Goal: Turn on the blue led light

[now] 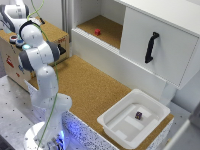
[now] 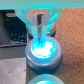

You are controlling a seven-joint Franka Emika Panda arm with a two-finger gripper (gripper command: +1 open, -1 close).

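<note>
Cork-brown matting (image 1: 95,85) covers the worktop, with a white cabinet (image 1: 150,45) behind it whose sliding door carries a black handle (image 1: 151,47), and an open shelf holding a small red object (image 1: 97,32). Toward the exterior view's right a white tray (image 1: 115,127) sits on the mat with a small dark cube (image 1: 138,115) inside. The white arm (image 1: 42,75) rises from its base at the exterior view's lower left and bends back over a cardboard box (image 1: 10,57) at the far left, where its claw end is hidden behind the arm's own joints. In the wrist view the claw (image 2: 41,36) has its two fingers (image 2: 38,26) drawn close together, tips nearly meeting, clenched on nothing and pointing straight down at the blue led light (image 2: 43,52). That light lies directly beneath the fingertips, which touch or nearly touch its top; I cannot tell which. It is a round, low dome glowing bright cyan on a grey ring, its flat face turned up toward the claw; being circular, it has no long axis in plan, and its short axis stands upright. A second glowing round cap (image 2: 44,80) shows just beside it, on the camera side of the claw. Beyond the fingers lies cork surface and a dark panel (image 2: 15,30).
</note>
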